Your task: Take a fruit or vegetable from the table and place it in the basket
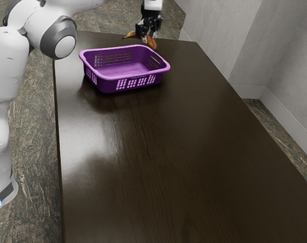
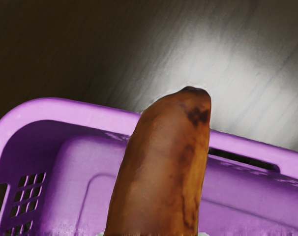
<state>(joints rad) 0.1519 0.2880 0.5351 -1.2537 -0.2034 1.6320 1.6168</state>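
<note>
Hand [image 1: 146, 37], black and two-fingered, points down, clamped on a curved brown-and-yellow banana [image 1: 152, 42], up by the purple plastic basket [image 1: 124, 76]! Wrist view adds dark blotches near its tip. White jointed arm [image 1: 42, 25], dark wooden surface [image 1: 158, 152], grey walls [image 1: 260, 50] beyond.

Purple basket [image 1: 113, 77] on dark wood table [image 1: 158, 167]. Gripper [image 1: 145, 39] by basket's far rim, toward the exterior view's right, banana [image 1: 152, 42] clamped. Arm [image 1: 6, 66] left of basket in view.
</note>
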